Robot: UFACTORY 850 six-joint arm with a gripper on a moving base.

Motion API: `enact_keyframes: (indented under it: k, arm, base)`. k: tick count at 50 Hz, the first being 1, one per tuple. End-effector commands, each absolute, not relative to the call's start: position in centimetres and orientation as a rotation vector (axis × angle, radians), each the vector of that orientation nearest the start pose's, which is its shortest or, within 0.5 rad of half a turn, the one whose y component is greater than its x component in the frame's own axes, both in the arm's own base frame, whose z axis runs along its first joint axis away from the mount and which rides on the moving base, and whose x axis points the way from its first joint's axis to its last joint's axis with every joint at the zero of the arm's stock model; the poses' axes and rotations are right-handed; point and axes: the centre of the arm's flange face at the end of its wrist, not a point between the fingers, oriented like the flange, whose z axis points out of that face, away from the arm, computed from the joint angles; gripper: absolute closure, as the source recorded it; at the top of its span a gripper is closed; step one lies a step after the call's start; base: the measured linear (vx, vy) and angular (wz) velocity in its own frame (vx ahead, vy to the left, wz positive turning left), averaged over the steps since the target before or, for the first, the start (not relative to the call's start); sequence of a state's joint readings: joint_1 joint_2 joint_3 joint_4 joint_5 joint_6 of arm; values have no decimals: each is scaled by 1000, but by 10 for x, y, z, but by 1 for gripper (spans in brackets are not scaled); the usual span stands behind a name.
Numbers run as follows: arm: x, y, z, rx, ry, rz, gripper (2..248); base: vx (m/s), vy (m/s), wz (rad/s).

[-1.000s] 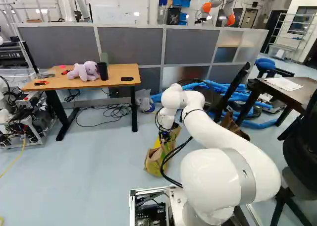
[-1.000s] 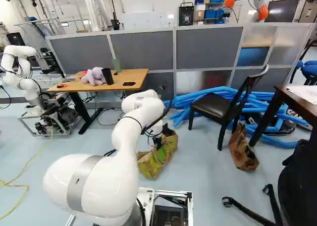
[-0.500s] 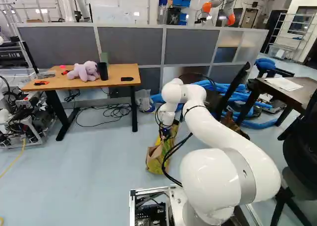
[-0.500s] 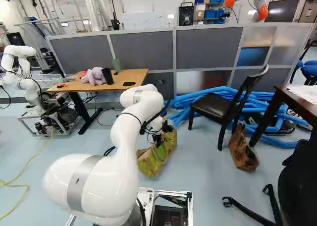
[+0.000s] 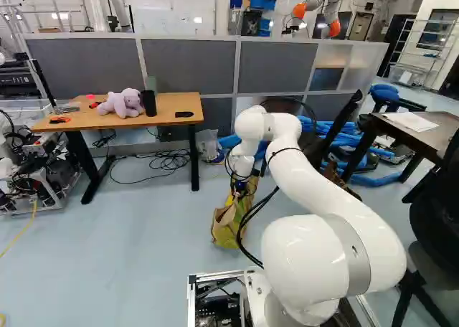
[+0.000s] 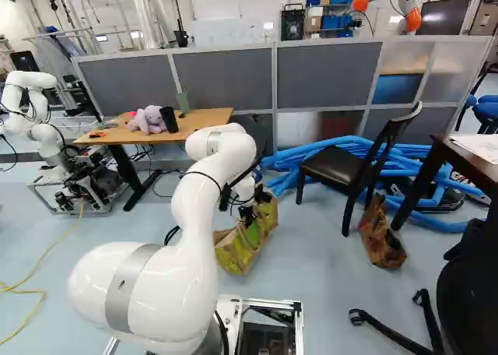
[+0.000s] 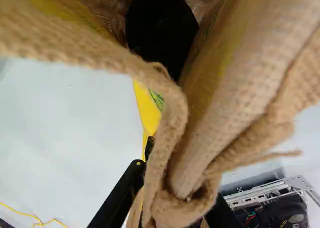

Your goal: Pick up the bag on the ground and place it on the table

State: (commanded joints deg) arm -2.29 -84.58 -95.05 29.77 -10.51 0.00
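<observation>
Because the gripper [image 6: 247, 212] is clamped on its handles [image 7: 172, 123], the bag [image 6: 236, 251] has the arm [image 5: 323, 187] right above it

While the bunched, woven handles sit squeezed between the two black fingers [image 7: 120, 195], the bag hangs down below them, tan with green and yellow patches. Its mouth gapes in the wrist view, with something dark inside that I cannot make out. Whether its bottom touches the floor [image 5: 143, 234] is not clear to me. It is ahead of the base and well apart from the desk [image 5: 168, 103], lower than the desktop.

On the desk lie a purple plush toy [image 5: 123, 105], a black cup [image 5: 149, 103] just beside it, and a flat dark thing [image 5: 183, 114] near the edge. Loose cables [image 5: 168, 162] trail on the floor below.

At the right of the right base view, a second bag [image 6: 381, 242] rests on the floor near a black chair [image 6: 338, 170], with blue tubes [image 6: 467, 187] heaped behind the chair. Another robot [image 6: 35, 121] stands at the left of that view.
</observation>
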Motion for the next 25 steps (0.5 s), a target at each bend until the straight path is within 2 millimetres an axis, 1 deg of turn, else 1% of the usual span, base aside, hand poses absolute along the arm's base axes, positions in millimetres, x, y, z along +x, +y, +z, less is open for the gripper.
enact_keyframes:
  k: [25]
  arm:
    - [614,-17,-42,-2947,789,-16,229]
  base:
    - [0,0,0]
